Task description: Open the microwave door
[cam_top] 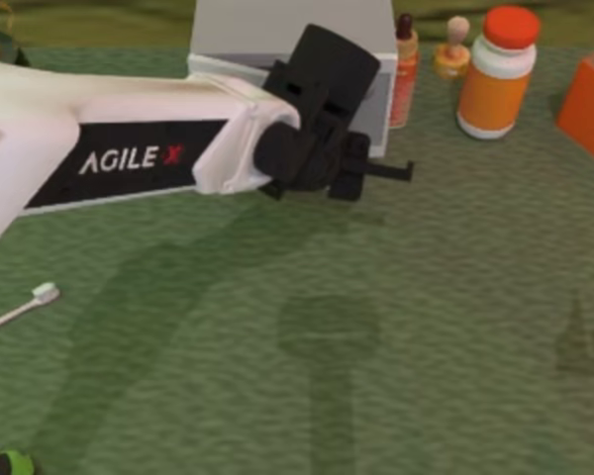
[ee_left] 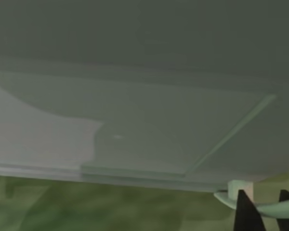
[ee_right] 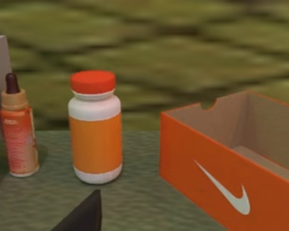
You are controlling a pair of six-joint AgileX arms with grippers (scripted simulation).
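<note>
One arm works: the left gripper (cam_top: 401, 170), fingers apart around the pale handle (ee_left: 241, 188), sits at the door (ee_left: 149, 134)'s free edge, hinge across from it.

An orange pill bottle (ee_right: 95, 127) stands between a dropper bottle (ee_right: 18, 132) and an open orange box (ee_right: 231, 163).

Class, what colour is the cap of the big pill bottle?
Orange-red, on the pill bottle; right wrist view shows it best.
</note>
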